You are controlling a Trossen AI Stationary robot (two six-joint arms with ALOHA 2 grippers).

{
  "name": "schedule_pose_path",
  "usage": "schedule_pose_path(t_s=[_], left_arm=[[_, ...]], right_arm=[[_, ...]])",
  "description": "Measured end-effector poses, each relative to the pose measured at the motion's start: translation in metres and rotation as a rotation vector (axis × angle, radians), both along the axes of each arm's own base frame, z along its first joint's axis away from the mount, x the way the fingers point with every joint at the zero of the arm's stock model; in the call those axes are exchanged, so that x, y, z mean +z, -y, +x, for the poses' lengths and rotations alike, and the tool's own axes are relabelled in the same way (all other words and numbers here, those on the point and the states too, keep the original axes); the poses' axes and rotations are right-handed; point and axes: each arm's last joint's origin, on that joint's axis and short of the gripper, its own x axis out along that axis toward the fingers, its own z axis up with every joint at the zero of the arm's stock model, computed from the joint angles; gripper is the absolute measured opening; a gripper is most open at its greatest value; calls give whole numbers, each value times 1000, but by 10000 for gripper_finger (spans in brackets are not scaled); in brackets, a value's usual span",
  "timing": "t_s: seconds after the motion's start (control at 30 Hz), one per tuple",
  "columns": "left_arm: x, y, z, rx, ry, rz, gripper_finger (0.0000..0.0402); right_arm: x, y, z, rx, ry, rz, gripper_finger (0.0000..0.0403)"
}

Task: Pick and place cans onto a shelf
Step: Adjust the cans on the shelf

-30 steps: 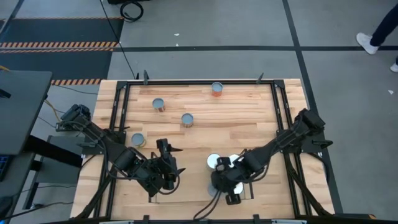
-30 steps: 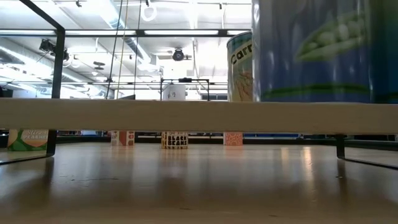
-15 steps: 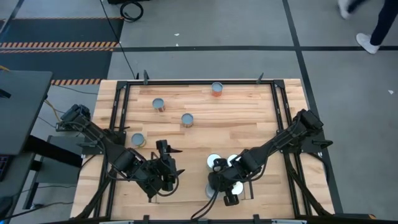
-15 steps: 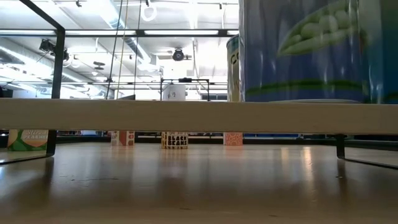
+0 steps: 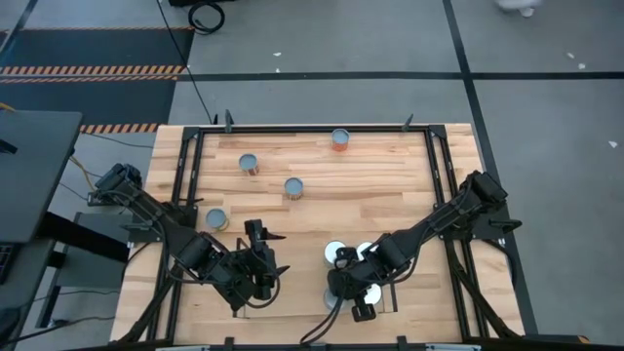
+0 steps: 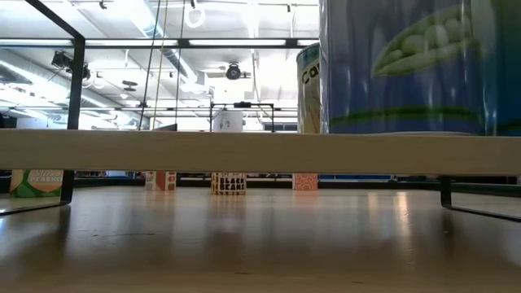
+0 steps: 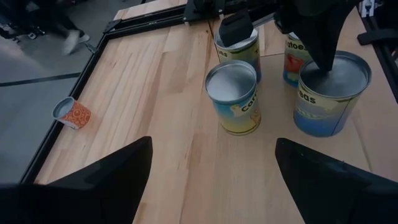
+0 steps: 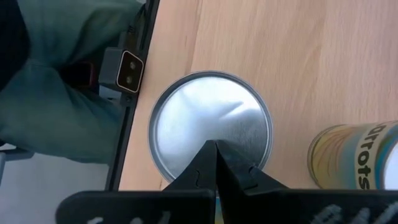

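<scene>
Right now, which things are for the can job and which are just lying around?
For the job: four loose cans, shelved cans, shelf, left gripper, right gripper.
Just lying about: floor cable, black table frame.

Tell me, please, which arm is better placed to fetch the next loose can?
Left. The left gripper is open and empty, near the loose can; the right gripper is shut, its tips over another can.

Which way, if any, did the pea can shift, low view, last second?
Yes: slightly left in the low view, the pea can now hides more of the carrots can behind it.
</scene>
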Motion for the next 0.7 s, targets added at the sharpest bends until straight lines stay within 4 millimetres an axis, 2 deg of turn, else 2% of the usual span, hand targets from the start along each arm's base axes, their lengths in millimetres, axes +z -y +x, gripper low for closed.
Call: schedule_pose_path(t_s=[0.3, 0.43, 0.53, 0.7], left_arm=[[0, 0, 0, 0, 0, 1, 345], [0, 0, 0, 0, 0, 0, 345], [0, 1, 0, -1, 1, -4, 345], [0, 4, -2, -12, 3, -5, 345]], right_arm=[[4, 0, 1, 14, 7, -12, 5], [26, -4, 2, 36, 76, -30, 5], [42, -7, -8, 17, 55, -63, 5], [39, -14, -29, -89, -124, -73, 5]])
